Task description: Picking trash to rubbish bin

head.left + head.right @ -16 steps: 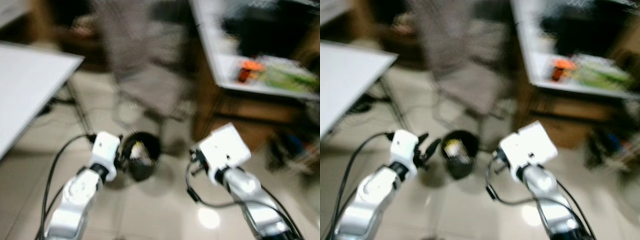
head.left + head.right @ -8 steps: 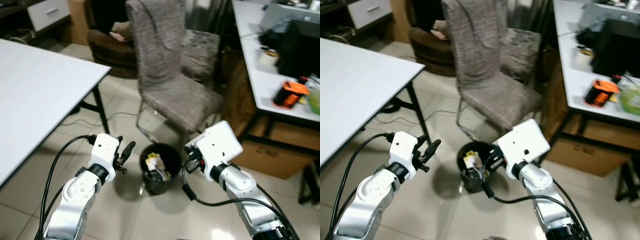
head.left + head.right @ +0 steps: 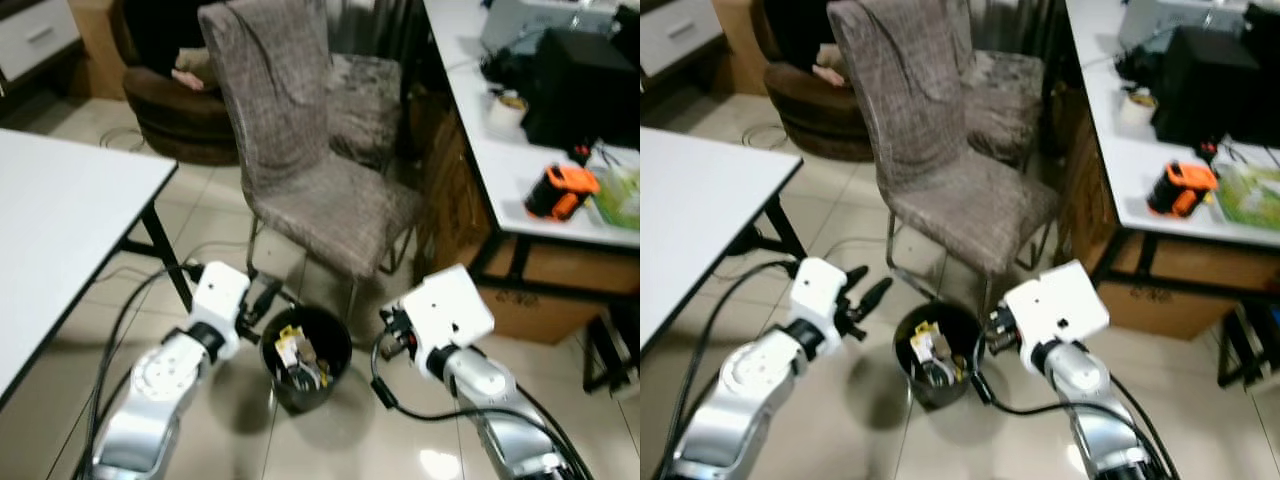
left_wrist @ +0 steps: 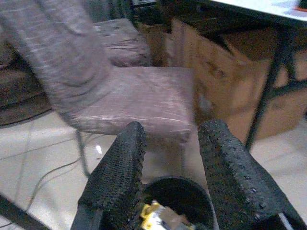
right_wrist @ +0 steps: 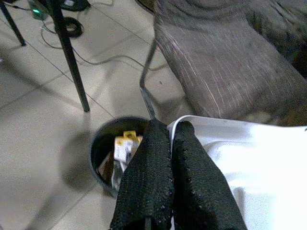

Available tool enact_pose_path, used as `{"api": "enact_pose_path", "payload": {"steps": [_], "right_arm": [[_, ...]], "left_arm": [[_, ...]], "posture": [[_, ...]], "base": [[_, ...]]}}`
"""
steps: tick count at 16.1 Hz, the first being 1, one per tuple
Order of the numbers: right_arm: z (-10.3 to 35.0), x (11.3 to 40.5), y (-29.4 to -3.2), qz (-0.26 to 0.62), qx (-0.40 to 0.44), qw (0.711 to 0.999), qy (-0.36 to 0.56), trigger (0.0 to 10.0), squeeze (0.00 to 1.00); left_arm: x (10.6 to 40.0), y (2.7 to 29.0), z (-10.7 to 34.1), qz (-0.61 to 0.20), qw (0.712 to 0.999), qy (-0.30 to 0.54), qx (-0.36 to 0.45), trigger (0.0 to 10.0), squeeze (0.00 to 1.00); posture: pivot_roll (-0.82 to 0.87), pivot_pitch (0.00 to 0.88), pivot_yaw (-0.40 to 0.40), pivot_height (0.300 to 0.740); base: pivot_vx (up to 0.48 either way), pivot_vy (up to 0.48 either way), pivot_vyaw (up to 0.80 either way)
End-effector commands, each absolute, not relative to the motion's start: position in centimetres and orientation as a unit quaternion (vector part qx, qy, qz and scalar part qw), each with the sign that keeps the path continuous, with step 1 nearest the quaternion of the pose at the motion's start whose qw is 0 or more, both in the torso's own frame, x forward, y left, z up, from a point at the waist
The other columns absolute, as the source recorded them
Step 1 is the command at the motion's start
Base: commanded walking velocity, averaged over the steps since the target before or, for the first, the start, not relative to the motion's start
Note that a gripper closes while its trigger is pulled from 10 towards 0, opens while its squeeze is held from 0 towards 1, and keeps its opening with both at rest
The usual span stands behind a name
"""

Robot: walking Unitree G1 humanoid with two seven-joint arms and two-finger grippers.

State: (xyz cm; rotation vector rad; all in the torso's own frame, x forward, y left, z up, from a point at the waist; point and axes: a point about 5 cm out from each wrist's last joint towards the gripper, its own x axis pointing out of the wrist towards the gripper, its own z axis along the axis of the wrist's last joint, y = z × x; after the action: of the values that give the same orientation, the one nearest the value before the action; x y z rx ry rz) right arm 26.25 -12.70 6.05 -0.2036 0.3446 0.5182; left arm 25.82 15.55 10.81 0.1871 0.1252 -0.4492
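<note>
A single round black rubbish bin stands on the pale tiled floor, just in front of a grey fabric chair. Inside the bin lies crumpled trash, including a white and yellow wrapper; the separate pieces cannot be counted.

Two silver robot arms reach toward the bin, one on each side. The left gripper hovers just left of the bin's rim, its two black fingers spread apart with nothing between them. In the left wrist view the bin sits below and between those fingers. The right gripper is held to the right of the bin. In the right wrist view its two fingers are pressed together, and a white sheet-like piece lies right beside them; it is unclear whether the fingers pinch it.

One white table stands at the left. A second white desk at the right holds an orange and black object, a black box and a cup. A brown round seat stands behind the chair.
</note>
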Motion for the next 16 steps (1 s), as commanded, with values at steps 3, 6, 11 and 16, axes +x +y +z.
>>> {"api": "enact_pose_path", "payload": {"steps": [3, 6, 11, 16], "right_arm": [[6.2, 26.3, -11.6, 0.285, -0.101, 0.939, 0.164, 10.0, 0.00], [6.3, 26.5, -11.6, 0.295, -0.109, 0.935, 0.165, 10.0, 0.00], [6.3, 26.4, -10.5, 0.350, -0.133, 0.913, 0.162, 10.0, 0.00], [5.5, 26.4, -11.1, 0.324, -0.094, 0.924, 0.180, 10.0, 0.00]], "left_arm": [[25.6, 16.1, 10.7, -0.214, 0.970, 0.068, 0.094, 10.0, 0.00], [25.4, 16.1, 10.6, -0.212, 0.970, 0.070, 0.093, 10.0, 0.00], [25.3, 16.4, 10.7, -0.209, 0.971, 0.070, 0.094, 10.0, 0.00], [24.5, 16.6, 10.6, -0.224, 0.967, 0.082, 0.093, 10.0, 0.00]], "posture": [[-0.03, 0.096, -0.046, 0.740], [-0.03, 0.100, -0.053, 0.740], [-0.02, 0.110, -0.058, 0.740], [-0.01, 0.114, -0.066, 0.740]], "base": [[0.385, 0.000, 0.00], [0.389, 0.000, 0.00], [0.388, 0.000, 0.16], [0.229, 0.000, 0.32]]}}
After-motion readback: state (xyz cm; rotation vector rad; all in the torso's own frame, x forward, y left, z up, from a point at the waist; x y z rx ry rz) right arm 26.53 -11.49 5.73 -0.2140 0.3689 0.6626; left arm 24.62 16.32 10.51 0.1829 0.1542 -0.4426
